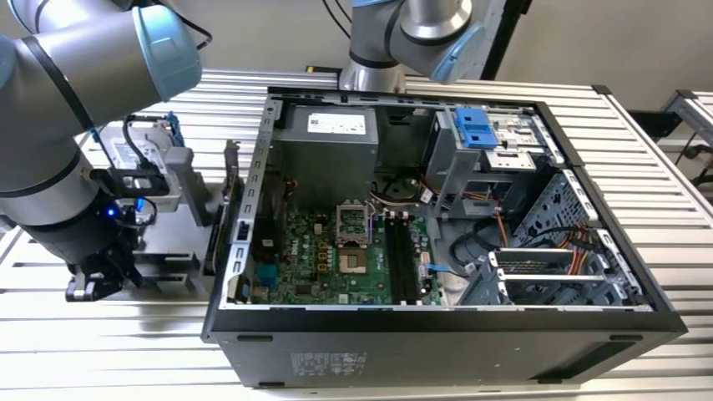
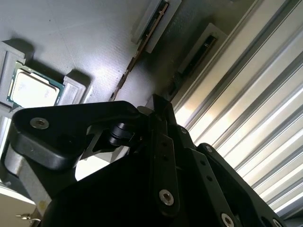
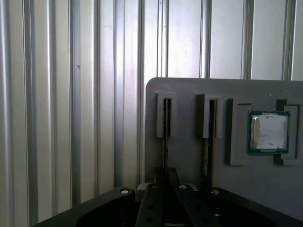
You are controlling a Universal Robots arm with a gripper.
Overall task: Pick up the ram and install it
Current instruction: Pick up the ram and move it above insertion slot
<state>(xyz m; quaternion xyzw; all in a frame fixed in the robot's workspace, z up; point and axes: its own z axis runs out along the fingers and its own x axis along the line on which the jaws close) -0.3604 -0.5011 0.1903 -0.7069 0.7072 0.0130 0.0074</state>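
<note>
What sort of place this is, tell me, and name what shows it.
Probably a robotics lab bench for computer assembly: a robot arm beside an open computer case on a slotted metal table, and a grey tray holding the ram and a processor chip.

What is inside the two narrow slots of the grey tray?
In the first wrist view, one ram stick stands on edge in the slot at the gripper, a second ram stick in the next. The gripper covers one end of each.
</note>
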